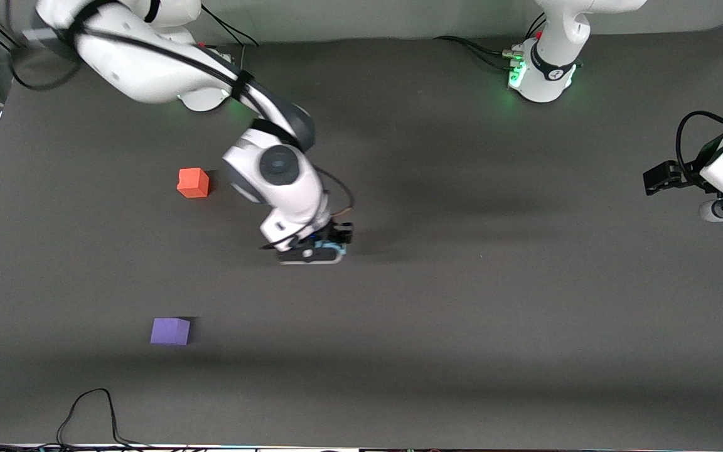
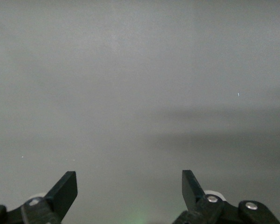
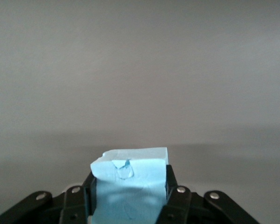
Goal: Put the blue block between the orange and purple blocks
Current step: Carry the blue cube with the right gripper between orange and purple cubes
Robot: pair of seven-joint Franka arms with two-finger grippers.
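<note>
My right gripper (image 1: 327,250) is shut on the blue block (image 3: 129,184), a light sky-blue cube; it is held high over the middle of the table, and only a sliver of blue (image 1: 334,249) shows under the hand in the front view. The orange block (image 1: 193,182) lies toward the right arm's end, farther from the front camera. The purple block (image 1: 171,331) lies nearer to the front camera, roughly in line with the orange one. My left gripper (image 2: 129,186) is open and empty; the left arm waits at its end of the table (image 1: 663,177).
The table (image 1: 462,301) is a dark grey mat. A black cable (image 1: 95,411) loops at the table edge nearest the front camera, toward the right arm's end. The arm bases stand along the edge farthest from the front camera.
</note>
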